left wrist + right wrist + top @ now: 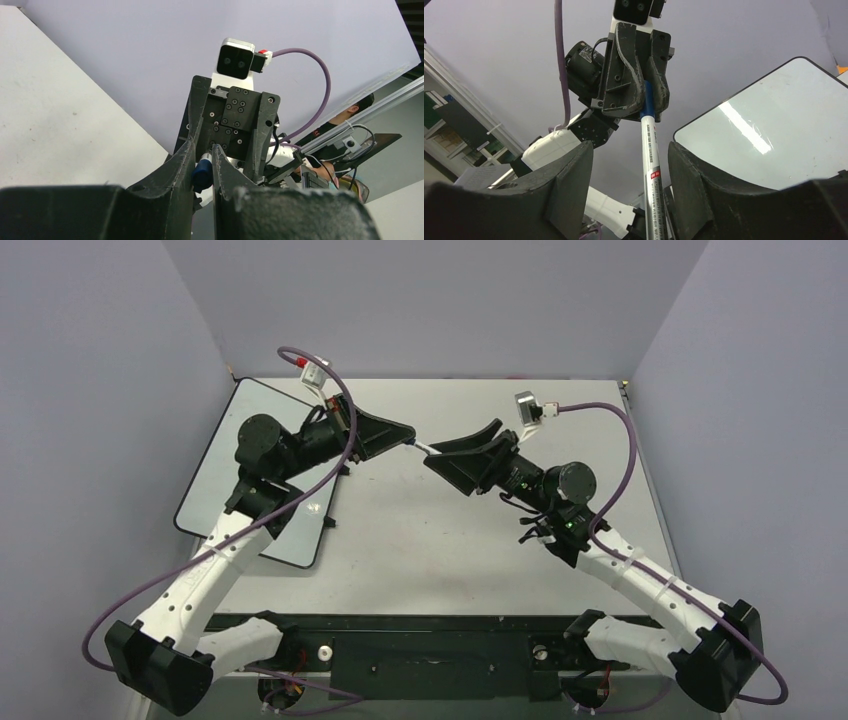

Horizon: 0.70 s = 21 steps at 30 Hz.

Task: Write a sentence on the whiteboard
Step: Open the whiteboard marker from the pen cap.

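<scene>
One large, glossy white rectangular whiteboard with a thin black rim lies flat on the left of the matte white table, under the left arm. Left gripper clamps the blue end of a white marker pen above mid-table. Right gripper faces it, fingers spread wide either side of the pen's barrel.

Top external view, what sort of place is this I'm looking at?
Most likely a robotics lab test cell: a left arm and a right arm bolted at the near edge of a table, plain lavender walls boxing it in, and a whiteboard lying on the table.
</scene>
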Each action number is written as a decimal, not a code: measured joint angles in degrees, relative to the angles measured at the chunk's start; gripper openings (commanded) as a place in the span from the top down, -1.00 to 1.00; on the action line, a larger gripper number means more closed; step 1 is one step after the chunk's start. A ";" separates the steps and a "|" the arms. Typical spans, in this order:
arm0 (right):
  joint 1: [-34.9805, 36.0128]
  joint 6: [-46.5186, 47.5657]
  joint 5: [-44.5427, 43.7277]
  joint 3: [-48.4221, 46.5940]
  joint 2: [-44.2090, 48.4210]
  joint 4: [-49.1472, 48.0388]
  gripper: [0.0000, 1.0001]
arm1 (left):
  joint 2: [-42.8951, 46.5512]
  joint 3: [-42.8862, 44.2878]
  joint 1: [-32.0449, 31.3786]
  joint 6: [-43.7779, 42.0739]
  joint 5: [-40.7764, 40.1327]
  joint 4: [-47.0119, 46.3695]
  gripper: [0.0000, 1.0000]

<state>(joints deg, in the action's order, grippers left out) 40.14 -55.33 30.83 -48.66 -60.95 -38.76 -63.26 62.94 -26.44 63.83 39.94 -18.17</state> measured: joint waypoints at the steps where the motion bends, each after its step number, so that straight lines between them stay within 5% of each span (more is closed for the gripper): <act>1: 0.00 -0.28 0.11 0.00 -0.13 -0.35 0.02 | 0.11 0.00 0.07 0.09 0.00 -0.22 1.00; 21: -0.09 -1.62 0.70 -0.74 -1.73 -1.46 0.37 | 0.92 -0.87 0.66 -0.24 -0.33 -1.14 1.00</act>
<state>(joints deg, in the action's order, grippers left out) 40.05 -56.95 31.53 -49.41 -62.67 -40.23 -62.35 62.06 -25.78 63.59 39.62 -19.31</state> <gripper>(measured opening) 0.343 0.112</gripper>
